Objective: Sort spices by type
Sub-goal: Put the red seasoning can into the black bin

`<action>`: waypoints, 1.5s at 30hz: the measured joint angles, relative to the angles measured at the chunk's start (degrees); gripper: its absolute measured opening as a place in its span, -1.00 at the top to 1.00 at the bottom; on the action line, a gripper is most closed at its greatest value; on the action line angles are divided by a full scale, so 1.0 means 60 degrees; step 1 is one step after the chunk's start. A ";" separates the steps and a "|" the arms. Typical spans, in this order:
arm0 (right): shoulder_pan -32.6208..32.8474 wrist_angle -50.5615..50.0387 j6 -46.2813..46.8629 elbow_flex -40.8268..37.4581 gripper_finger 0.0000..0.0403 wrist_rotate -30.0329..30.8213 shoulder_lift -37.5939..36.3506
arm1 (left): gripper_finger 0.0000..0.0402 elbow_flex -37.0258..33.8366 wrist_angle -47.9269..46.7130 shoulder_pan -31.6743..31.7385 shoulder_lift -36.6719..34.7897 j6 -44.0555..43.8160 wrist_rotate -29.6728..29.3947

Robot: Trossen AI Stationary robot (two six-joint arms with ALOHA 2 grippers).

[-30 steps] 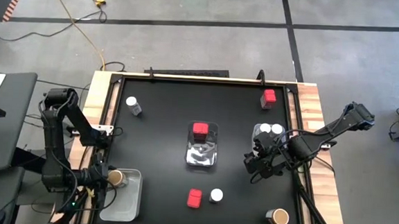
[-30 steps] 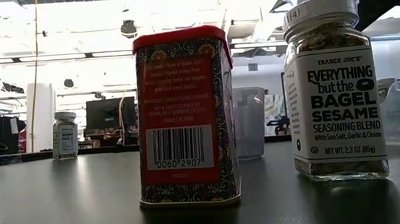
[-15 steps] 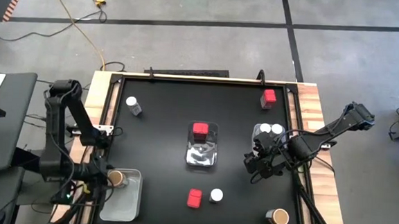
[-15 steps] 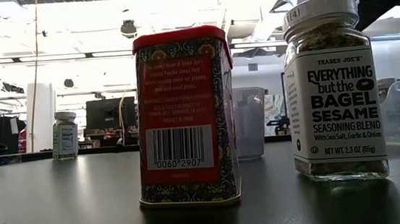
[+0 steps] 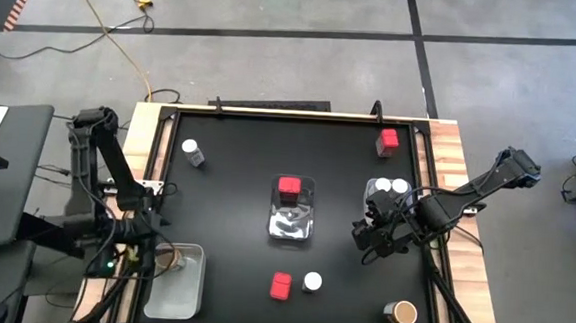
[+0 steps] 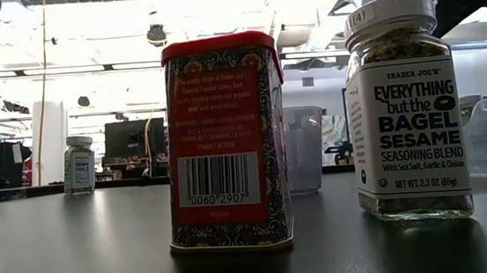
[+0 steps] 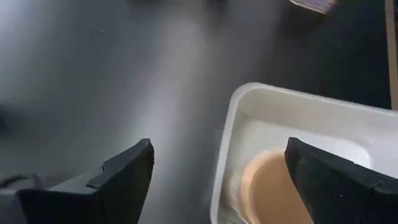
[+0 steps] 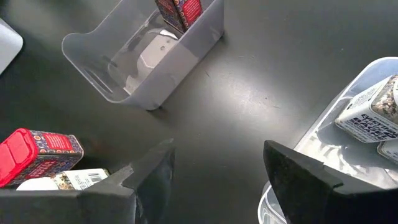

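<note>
The left claw [image 5: 152,256] stands wide and empty at about 8 o'clock on the counter [image 5: 237,168], over the rim of the left bin [image 5: 182,293]. Only the left wrist view shows what lies between its fingers [image 7: 124,174]: the bin's white rim [image 7: 227,149] and a tan jar lid [image 7: 277,186] inside it, nothing gripped. In the high view that tan jar [image 5: 167,259] is half hidden under the claw.

The right claw [image 5: 372,237] hangs at about 3 o'clock, also wide and empty, just beside the right bin [image 5: 374,199] with two white-lidded jars [image 5: 392,187]. The right wrist view shows bare black counter [image 8: 236,112] between its fingers [image 8: 146,174], one of those jars standing labelled in the bin [image 8: 370,112], and the centre bin [image 8: 143,56] with a red tin [image 8: 180,9] at its far end.

From above, the centre bin [image 5: 291,225] holds one red tin [image 5: 289,187]. Loose on the counter: a red tin [image 5: 388,142] at 1 o'clock, a white-lidded jar [image 5: 193,153] at 10 o'clock, a red tin [image 5: 280,285] just beside a white-lidded jar [image 5: 313,281] at 6 o'clock, and a tan jar [image 5: 400,313] at 5 o'clock.

The low view gives labels: the red tin [image 6: 225,142] shows a barcode, and the jar [image 6: 406,109] beside it reads "Everything but the Bagel". A small jar [image 6: 79,164] stands far back.
</note>
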 joint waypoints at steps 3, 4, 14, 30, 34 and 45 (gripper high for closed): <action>0.0001 -0.0002 0.0000 0.0000 -0.35 0.0000 0.0000 | -0.72 0.0000 -0.0030 0.0557 -0.0081 0.0324 -0.0083; -0.0002 0.0001 0.0000 0.0000 -0.35 0.0000 0.0001 | -0.72 0.0000 0.0024 0.0695 -0.0083 0.0403 -0.0079; 0.0001 0.0005 -0.0766 0.0000 -0.35 0.0004 0.0000 | -0.72 0.0000 0.0114 0.1279 -0.0081 0.0751 -0.0371; -0.0680 0.2675 -0.3963 0.0000 -0.35 0.0935 0.0291 | -0.72 -0.0003 0.4068 0.5166 -0.0079 0.6830 -0.0713; -0.0993 0.4552 -0.5790 0.0000 -0.35 0.0958 0.0771 | -0.72 -0.0004 0.5681 0.6039 -0.0079 0.8722 -0.0710; -0.1258 0.6430 -0.7770 0.0773 -0.35 0.0867 0.1976 | -0.72 -0.0004 0.7127 0.7026 -0.0010 0.9267 -0.0695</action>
